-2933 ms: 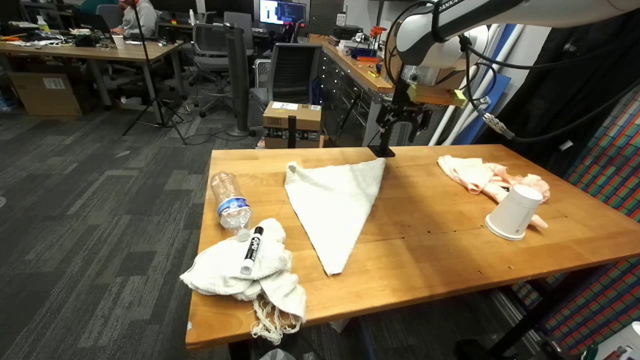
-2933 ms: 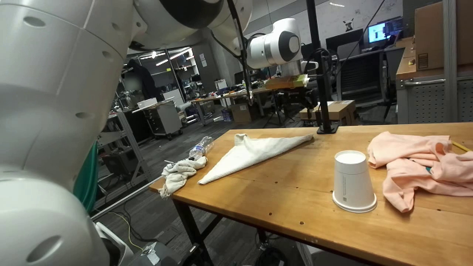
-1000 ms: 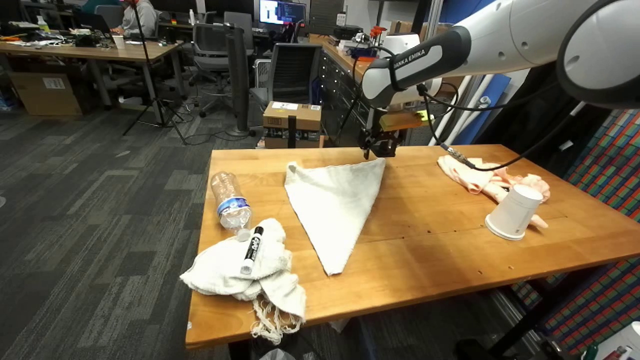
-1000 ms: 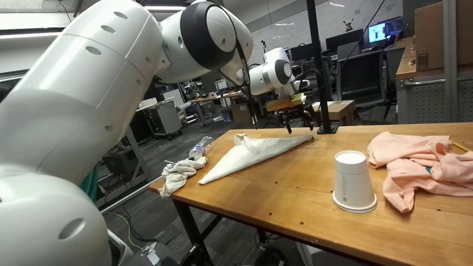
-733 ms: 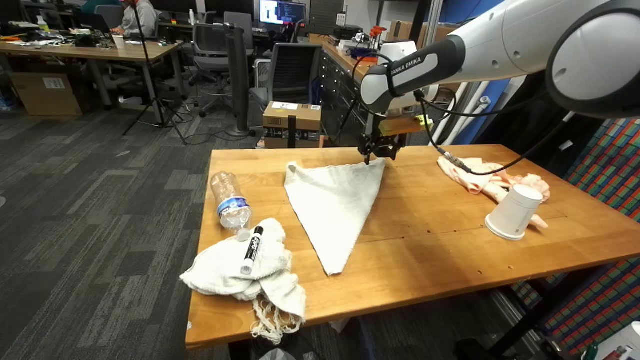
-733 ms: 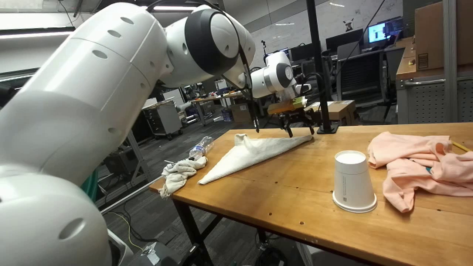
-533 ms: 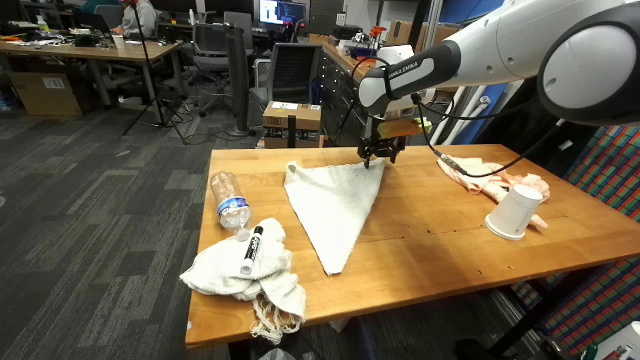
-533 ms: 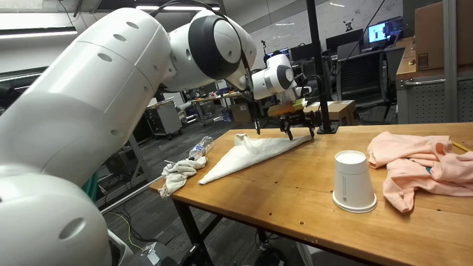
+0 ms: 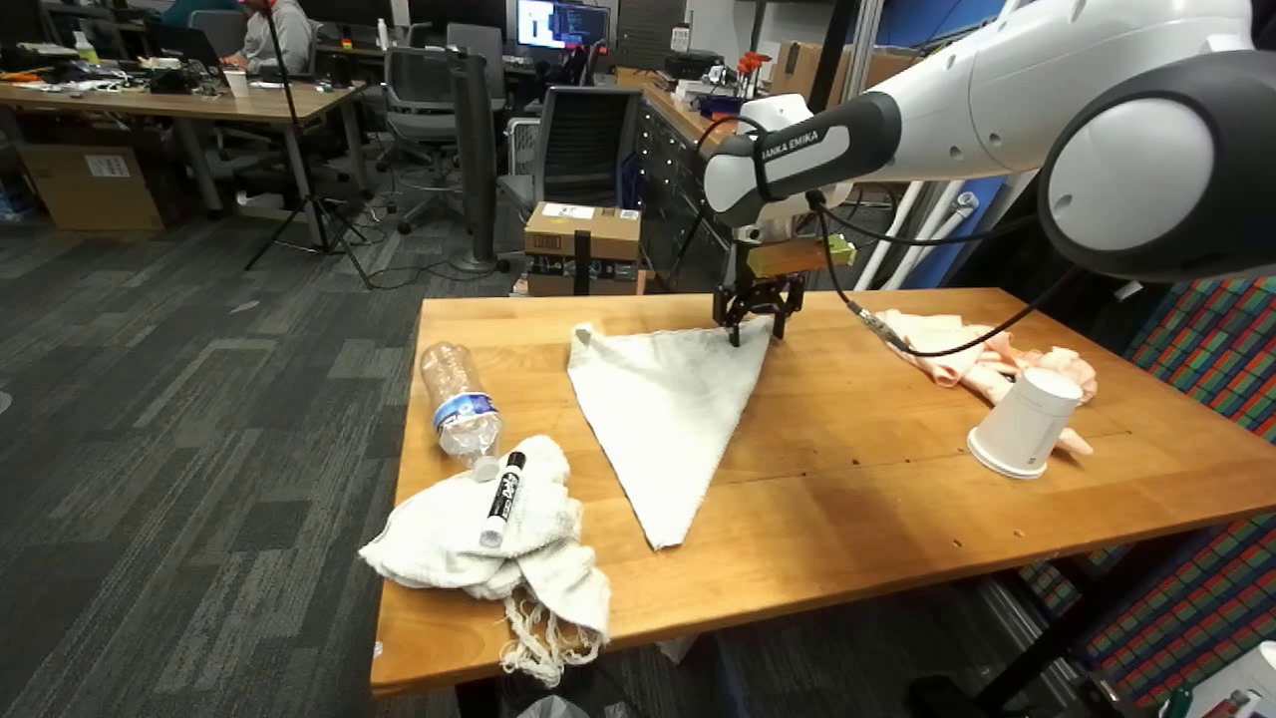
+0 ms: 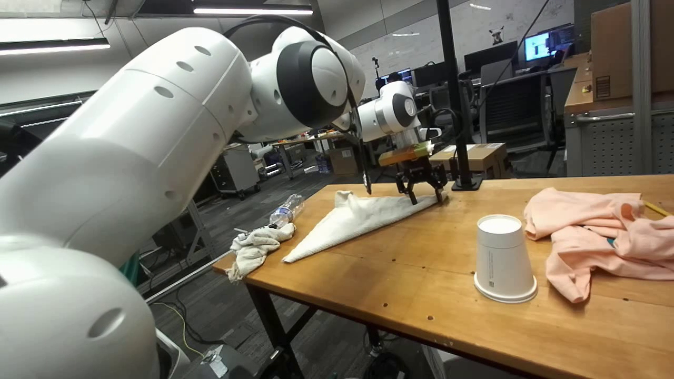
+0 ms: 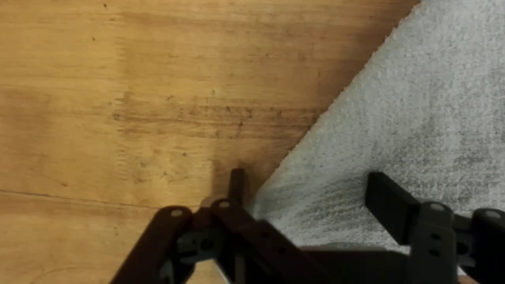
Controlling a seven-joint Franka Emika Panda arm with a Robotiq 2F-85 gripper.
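One corner of the cloth (image 11: 442, 102) is straddled by the gripper (image 11: 306, 174), fingers spread and empty; one finger is placed beyond the edge, one over fabric.

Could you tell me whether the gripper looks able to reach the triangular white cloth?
Probably yes: the open gripper straddles an edge of the triangular white cloth, with no visible obstruction.

The white, black-banded arm (image 9: 1027, 90) shows EMIKA lettering (image 9: 792, 145), a silver connector (image 9: 879, 327) 5 o'clock from it, 2 black fingers (image 11: 388, 204).
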